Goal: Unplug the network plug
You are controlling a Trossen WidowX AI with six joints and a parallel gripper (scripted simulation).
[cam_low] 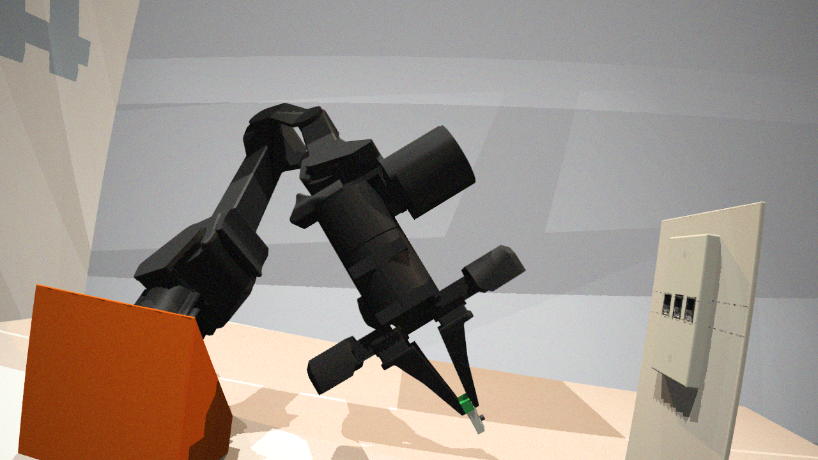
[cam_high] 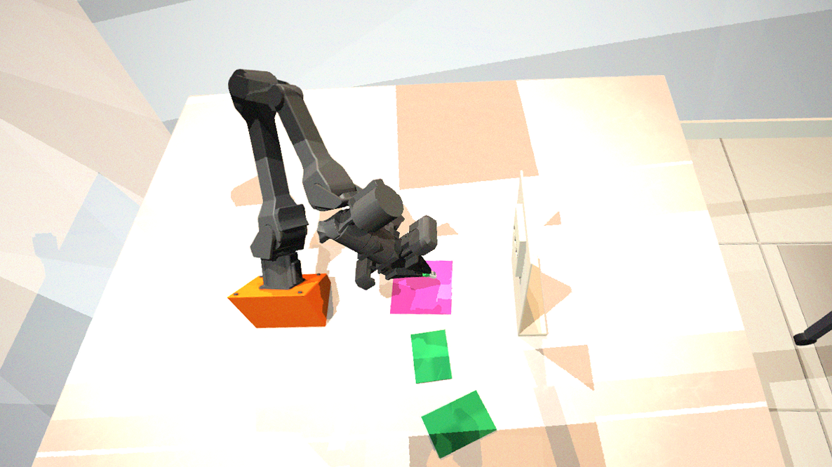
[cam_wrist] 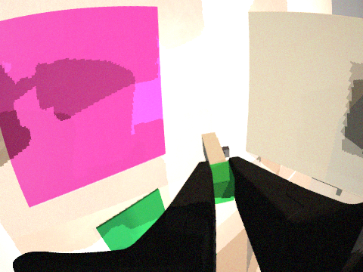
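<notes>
My gripper (cam_high: 428, 275) (cam_low: 470, 407) (cam_wrist: 218, 168) points steeply down and is shut on the plug's green rear part. The plug (cam_low: 475, 423) (cam_wrist: 214, 145) is out of the socket, its pale front end pointing down and forward, with a small dark tab on its side. It is in the air; its exact height is hard to tell. The marked pink square (cam_high: 421, 298) (cam_wrist: 87, 45) lies on the table; in the top view the plug appears over its upper part, in the wrist view to its right. The upright panel (cam_high: 532, 300) (cam_low: 737, 274) (cam_wrist: 287, 75) shows three empty sockets in the exterior view.
Two flat green rectangles lie on the table in front of the pink square: a smaller one (cam_high: 431, 357) and a larger one (cam_high: 459, 422). The arm's orange base (cam_high: 284, 305) (cam_low: 108, 377) stands to the left. The panel stands to the right of the gripper.
</notes>
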